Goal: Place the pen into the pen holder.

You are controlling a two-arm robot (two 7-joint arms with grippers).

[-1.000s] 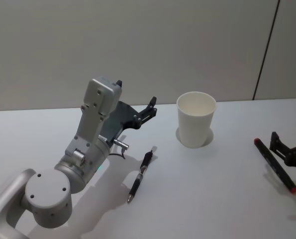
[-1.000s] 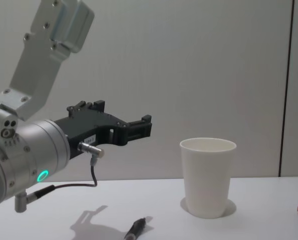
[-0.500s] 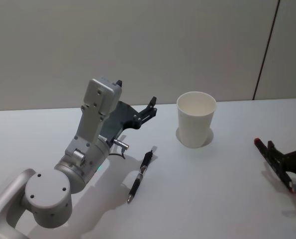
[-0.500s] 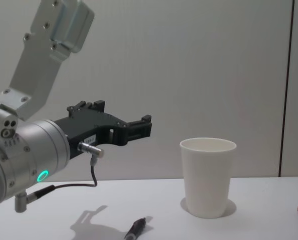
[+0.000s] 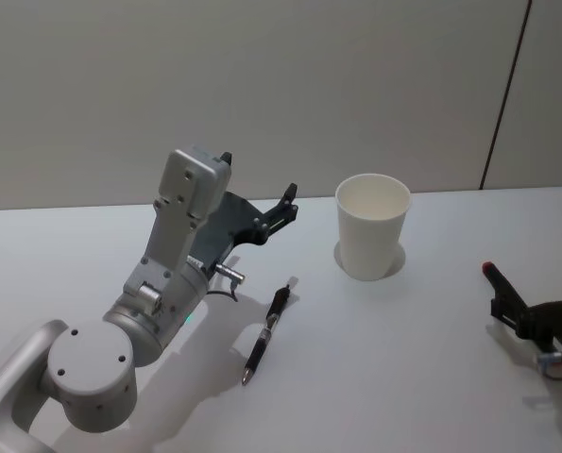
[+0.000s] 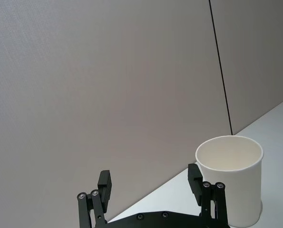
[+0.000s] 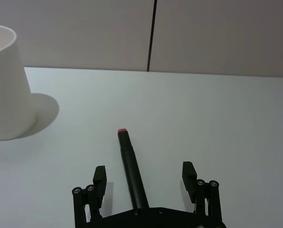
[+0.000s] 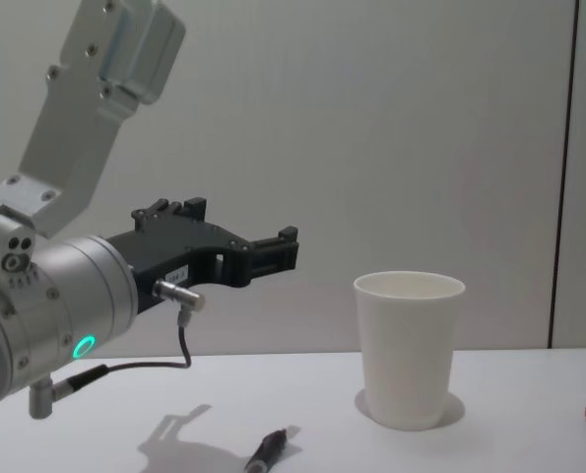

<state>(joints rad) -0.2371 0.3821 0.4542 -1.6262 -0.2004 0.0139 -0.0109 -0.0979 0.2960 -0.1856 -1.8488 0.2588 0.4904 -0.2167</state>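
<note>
When I count what is on the white tabletop, I get two pens and one pen holder, and I have two tools.

One pen is the red-tipped pen on my right side. It lies flat, with its dark body running under my right tool and its red end pointing out past the fingers, toward the back of the tabletop. My right tool is open. One finger is on each side of this pen, and neither finger touches it in the right wrist view. I cannot tell how high the tool sits above the pen.

The other pen is the black pen. It lies flat too, near the middle, with its thin point toward me. It is in front of my left tool and lower down, apart from it. My left tool hangs in the air with its fingers spread wide and nothing between them. It points toward the back wall, to the left of the pen holder.

The pen holder is a plain white paper cup. It stands upright at the back of the tabletop, wider at the top than at the bottom, with a rolled rim. It is well apart from both pens, with the black pen to its left and the red-tipped pen to its right.
</note>
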